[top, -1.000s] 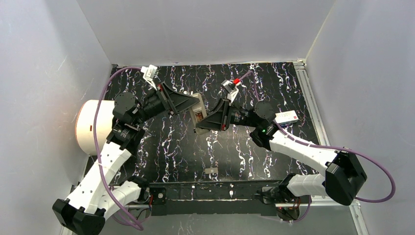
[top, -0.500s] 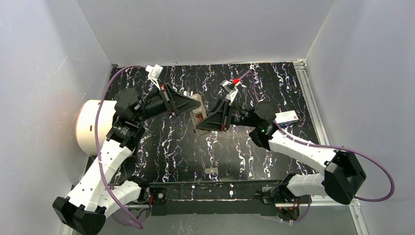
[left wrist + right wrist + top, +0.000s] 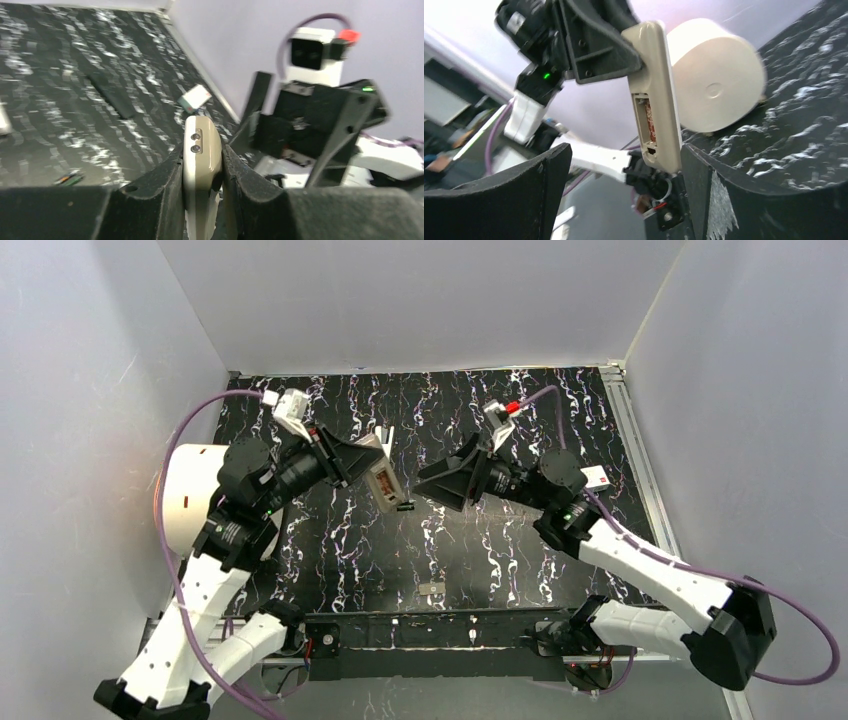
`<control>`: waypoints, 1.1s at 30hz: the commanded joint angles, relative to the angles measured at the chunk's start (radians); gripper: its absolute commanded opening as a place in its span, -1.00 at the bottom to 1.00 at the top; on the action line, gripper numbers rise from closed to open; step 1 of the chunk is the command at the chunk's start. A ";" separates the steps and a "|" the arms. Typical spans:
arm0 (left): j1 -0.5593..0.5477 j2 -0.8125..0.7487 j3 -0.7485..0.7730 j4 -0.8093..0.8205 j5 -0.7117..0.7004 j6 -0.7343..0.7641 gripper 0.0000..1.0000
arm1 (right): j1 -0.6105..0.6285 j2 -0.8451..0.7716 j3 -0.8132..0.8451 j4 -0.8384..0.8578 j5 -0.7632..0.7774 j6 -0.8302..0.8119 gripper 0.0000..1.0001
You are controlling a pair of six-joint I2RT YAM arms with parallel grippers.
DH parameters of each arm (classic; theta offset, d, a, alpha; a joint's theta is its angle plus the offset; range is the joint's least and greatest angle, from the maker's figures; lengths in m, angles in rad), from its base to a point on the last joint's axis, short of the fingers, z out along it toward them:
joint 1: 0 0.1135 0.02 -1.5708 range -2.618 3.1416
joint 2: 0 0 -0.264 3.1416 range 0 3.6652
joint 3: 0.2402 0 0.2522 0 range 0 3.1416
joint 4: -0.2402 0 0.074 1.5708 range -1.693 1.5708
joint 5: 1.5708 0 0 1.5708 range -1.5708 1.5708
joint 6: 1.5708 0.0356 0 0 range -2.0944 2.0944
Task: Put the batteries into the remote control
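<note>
My left gripper is shut on the beige remote control, holding it above the middle of the mat. In the left wrist view the remote stands on edge between the jaws of that gripper. The right wrist view shows the remote with its battery bay uncovered. My right gripper stands wide open just right of the remote, its jaws holding nothing. Two small greenish batteries lie on the mat below the remote.
A white cylinder stands at the mat's left edge. A small white box lies at the right, behind my right arm. A small grey piece rests near the front rail. A dark flat strip lies on the mat.
My right gripper has opened, let go of the remote and pulled back to the right. The left arm swung the remote down and left. Two batteries now show on the mat.
</note>
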 commanded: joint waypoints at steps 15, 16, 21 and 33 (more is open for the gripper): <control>0.005 -0.173 -0.131 -0.140 -0.265 0.285 -1.00 | 0.018 0.445 0.350 -0.900 0.672 -0.016 0.10; 0.004 -0.172 -0.132 -0.141 -0.269 0.280 -1.00 | 0.026 0.478 0.355 -0.894 0.693 0.003 0.06; 0.005 -0.168 -0.146 -0.141 -0.271 0.242 -1.00 | 0.050 0.626 0.402 -0.874 0.758 0.111 -0.09; 0.005 -0.174 -0.133 -0.267 -0.471 0.257 -1.00 | 0.113 0.902 0.648 -1.076 0.879 0.263 0.04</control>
